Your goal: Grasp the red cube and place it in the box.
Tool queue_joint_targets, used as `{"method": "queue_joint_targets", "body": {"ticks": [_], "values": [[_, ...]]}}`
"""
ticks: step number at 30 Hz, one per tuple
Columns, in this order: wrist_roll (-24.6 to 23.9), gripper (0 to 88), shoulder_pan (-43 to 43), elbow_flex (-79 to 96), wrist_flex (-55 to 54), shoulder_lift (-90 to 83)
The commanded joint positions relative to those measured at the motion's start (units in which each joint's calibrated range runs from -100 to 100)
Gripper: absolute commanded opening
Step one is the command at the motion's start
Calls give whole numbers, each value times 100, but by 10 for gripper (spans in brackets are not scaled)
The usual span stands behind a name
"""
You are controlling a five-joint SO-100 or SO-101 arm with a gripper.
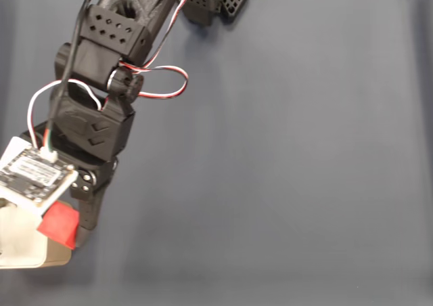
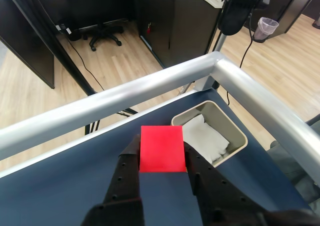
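The red cube sits clamped between my black fingers, held above the dark blue table. My gripper is shut on it. The beige box with its white papery lining lies just right of the cube in the wrist view, near the table's metal corner. In the fixed view the red cube shows at the lower left under my arm, right at the box, whose corner pokes out at the frame's left edge. My gripper there is largely covered by the wrist camera board.
A silver metal rail runs along the table's edges and meets in a corner beyond the box. My black arm with red and white wires stretches from the top of the fixed view. The dark blue mat spreads to the right.
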Motion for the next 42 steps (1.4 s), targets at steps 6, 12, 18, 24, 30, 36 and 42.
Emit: {"method": "queue_joint_targets", "body": {"ticks": [6,12,18,24,30,36,42], "values": [[-29,9,294,-751,-157,254],[-15,10,450,-1016,-182,496],[20,10,585,-1225,-198,695],[59,10,685,-1408,-231,886],[83,11,734,-1599,-231,1068],[112,11,763,-1709,-231,1189],[117,12,770,-1891,-239,1328]]}}
